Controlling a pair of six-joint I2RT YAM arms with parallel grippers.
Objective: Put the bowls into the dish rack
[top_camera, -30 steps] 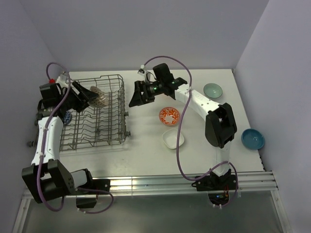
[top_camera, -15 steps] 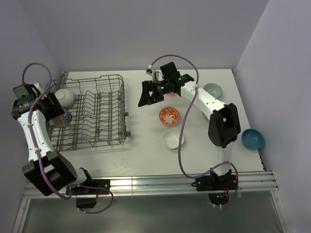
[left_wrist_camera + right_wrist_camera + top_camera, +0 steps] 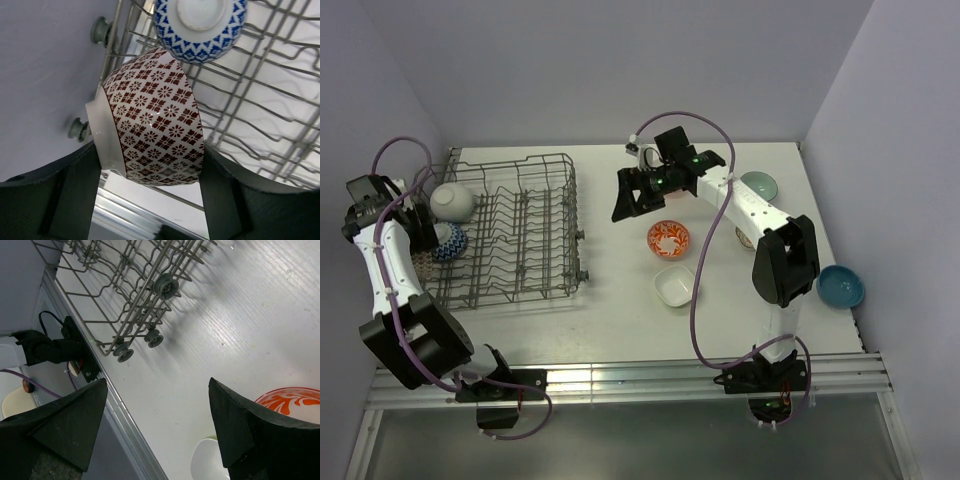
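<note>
Swinging out from mid-rack, the left gripper (image 3: 150, 150) is carrying the red-patterned bowl (image 3: 152, 115), clamped between its fingers, to the dish rack's (image 3: 572, 200) 9 o'clock edge, beside 1 blue bowl (image 3: 199, 27). Placement is likely coming next. The right gripper (image 3: 156, 387) is hovering open and empty.

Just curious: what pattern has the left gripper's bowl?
Maroon flowers on white bowl; left wrist view.

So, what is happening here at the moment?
Two robot arms are loading bowls into a wire dish rack. The left gripper holds a maroon-patterned bowl at the rack's left end, beside a blue-patterned bowl already there. The right gripper hangs open above the table, near a red-orange bowl. A white square bowl, a pale green bowl and a blue bowl wait on the table.
</note>
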